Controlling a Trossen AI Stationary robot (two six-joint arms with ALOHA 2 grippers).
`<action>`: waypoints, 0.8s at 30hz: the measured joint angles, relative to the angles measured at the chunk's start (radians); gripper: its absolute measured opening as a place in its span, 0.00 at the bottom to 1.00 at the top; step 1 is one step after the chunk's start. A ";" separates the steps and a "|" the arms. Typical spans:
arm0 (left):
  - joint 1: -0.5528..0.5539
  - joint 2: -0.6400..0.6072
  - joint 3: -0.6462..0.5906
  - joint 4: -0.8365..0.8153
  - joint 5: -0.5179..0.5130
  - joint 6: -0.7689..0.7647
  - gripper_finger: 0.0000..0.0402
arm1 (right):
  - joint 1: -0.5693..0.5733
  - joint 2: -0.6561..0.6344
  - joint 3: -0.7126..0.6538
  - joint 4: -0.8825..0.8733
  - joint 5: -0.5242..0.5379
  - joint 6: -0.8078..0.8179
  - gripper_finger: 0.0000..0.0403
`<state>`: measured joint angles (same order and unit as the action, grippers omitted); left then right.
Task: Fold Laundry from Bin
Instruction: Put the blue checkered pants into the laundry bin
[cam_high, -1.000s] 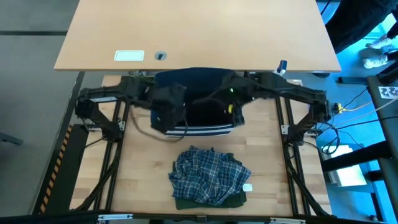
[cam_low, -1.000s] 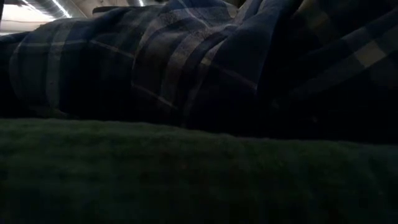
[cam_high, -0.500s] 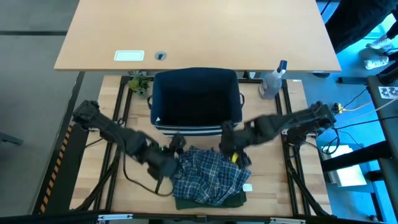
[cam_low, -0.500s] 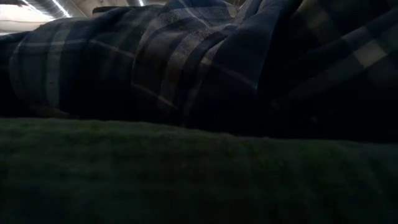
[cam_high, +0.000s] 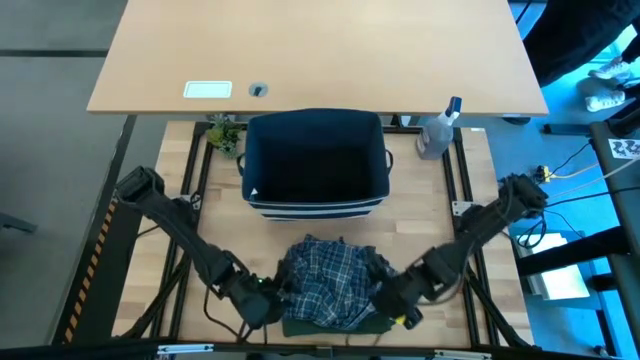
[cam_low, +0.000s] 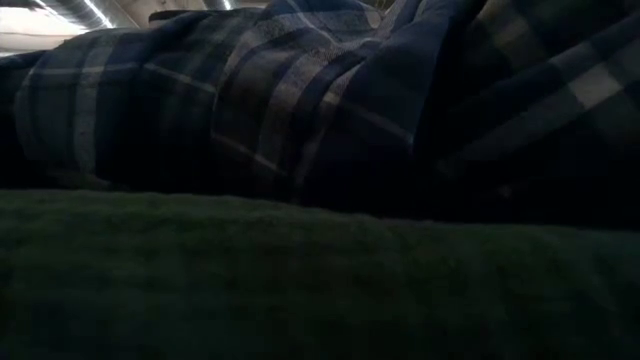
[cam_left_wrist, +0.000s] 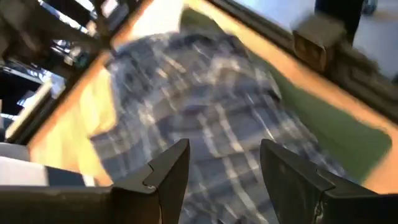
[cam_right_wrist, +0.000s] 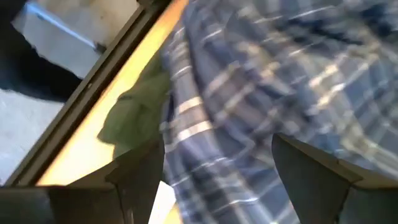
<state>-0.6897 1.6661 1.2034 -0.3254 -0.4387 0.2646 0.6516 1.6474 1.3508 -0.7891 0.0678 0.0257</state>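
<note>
A crumpled blue-and-white plaid shirt (cam_high: 335, 280) lies on a dark olive-green garment (cam_high: 335, 326) near the table's front edge. Both fill the low view, the shirt (cam_low: 300, 110) above the olive cloth (cam_low: 300, 280). The navy bin (cam_high: 315, 160) with white stripes stands behind them. My left gripper (cam_high: 268, 305) hovers open at the shirt's near left side, and the plaid cloth (cam_left_wrist: 205, 112) shows beyond its fingers. My right gripper (cam_high: 395, 308) hovers open at the shirt's near right side, over plaid (cam_right_wrist: 280, 81) and an olive corner (cam_right_wrist: 134, 118).
A clear spray bottle (cam_high: 437, 135) stands at the bin's right and a small green plant (cam_high: 225, 135) at its left. Behind the table stands a larger desk (cam_high: 320, 50) bearing a white label (cam_high: 208, 90). Dark frame rails run along both table sides.
Both arms have swung away from above the bin toward the table's near edge and come down. The left gripper now stands at the shirt's near left side, the right one at its near right side. The pile of clothes has kept its shape and place.
</note>
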 joint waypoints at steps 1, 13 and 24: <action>-0.010 0.002 -0.025 0.013 -0.005 0.002 0.47 | 0.018 0.000 -0.018 0.015 0.013 0.000 0.74; -0.015 0.067 -0.083 0.024 0.041 0.036 0.47 | 0.098 0.047 -0.124 0.089 0.196 -0.008 0.74; 0.021 0.092 -0.083 0.019 0.066 -0.082 0.48 | 0.067 0.125 -0.126 0.083 0.244 -0.011 0.74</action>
<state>-0.6690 1.7578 1.1202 -0.3065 -0.3726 0.1830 0.7187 1.7721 1.2251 -0.7065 0.3114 0.0147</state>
